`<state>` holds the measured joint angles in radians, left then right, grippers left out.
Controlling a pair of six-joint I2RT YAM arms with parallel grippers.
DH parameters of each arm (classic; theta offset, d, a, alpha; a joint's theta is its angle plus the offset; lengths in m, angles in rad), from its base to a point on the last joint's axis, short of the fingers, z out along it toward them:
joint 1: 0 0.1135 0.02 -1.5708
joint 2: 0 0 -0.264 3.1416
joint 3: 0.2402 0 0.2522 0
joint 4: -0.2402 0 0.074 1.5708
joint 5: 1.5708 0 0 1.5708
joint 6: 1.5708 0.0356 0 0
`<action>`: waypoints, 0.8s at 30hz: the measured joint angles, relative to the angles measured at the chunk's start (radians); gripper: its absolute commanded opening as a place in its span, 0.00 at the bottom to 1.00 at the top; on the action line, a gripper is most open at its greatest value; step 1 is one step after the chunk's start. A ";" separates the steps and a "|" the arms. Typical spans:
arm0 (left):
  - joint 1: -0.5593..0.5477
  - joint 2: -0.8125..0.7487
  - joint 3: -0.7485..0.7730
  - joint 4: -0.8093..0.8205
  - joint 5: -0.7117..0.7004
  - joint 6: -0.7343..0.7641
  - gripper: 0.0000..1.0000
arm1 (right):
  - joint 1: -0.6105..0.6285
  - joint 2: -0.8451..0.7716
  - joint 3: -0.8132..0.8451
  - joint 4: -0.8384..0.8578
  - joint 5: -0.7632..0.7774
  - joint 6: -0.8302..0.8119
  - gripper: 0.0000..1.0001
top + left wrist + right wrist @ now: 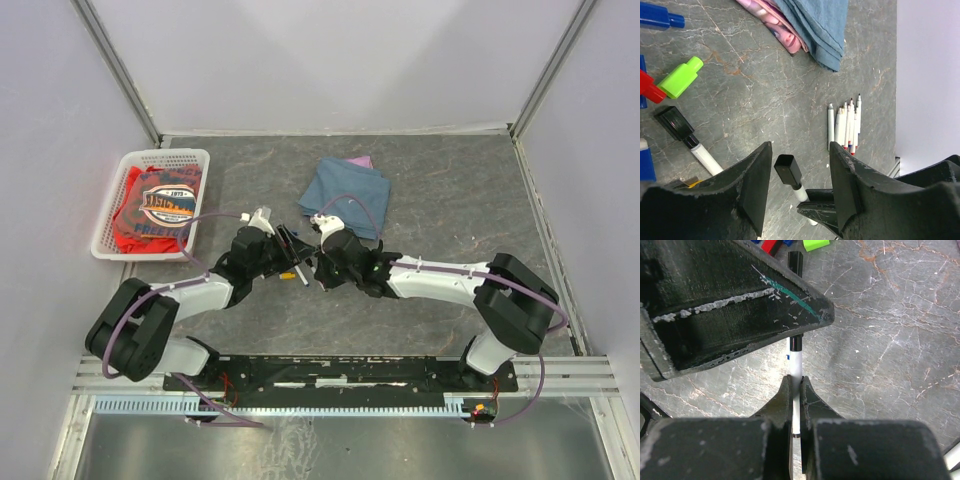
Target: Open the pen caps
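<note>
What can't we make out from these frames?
- Right wrist view: a finger of the left gripper covers most of the black cap.
- Left wrist view: the right gripper hides the pen's middle.
- Left wrist view: the left edge cuts off the blue pieces.
- Left wrist view: the cloth covers most of the pink item.
- Top view: the grasp is too small to read.

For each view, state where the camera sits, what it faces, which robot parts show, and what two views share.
Top external: above and behind the bases, facing down on the table; both arms show, left gripper meeting right gripper.
Left wrist: on the left arm, facing down past its open fingers at the black-capped pen.
Right wrist: on the right arm, facing along its fingers, shut on that pen's barrel.
Shared: both wrist views show that pen and the green cap.
</note>
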<state>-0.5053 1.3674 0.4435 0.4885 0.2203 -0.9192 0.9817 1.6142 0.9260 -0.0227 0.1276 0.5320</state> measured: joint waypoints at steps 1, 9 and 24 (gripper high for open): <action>0.000 0.005 -0.004 0.007 0.002 -0.009 0.55 | -0.001 -0.003 -0.004 0.003 0.000 0.002 0.01; 0.006 0.029 -0.025 0.069 0.028 -0.049 0.50 | -0.008 -0.035 -0.018 0.027 -0.012 0.007 0.01; 0.013 0.040 -0.044 0.129 0.056 -0.079 0.27 | -0.018 -0.041 -0.034 0.051 -0.028 0.021 0.01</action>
<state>-0.4919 1.4075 0.3996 0.6174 0.2764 -0.9981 0.9642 1.5734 0.8925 0.0288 0.0998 0.5529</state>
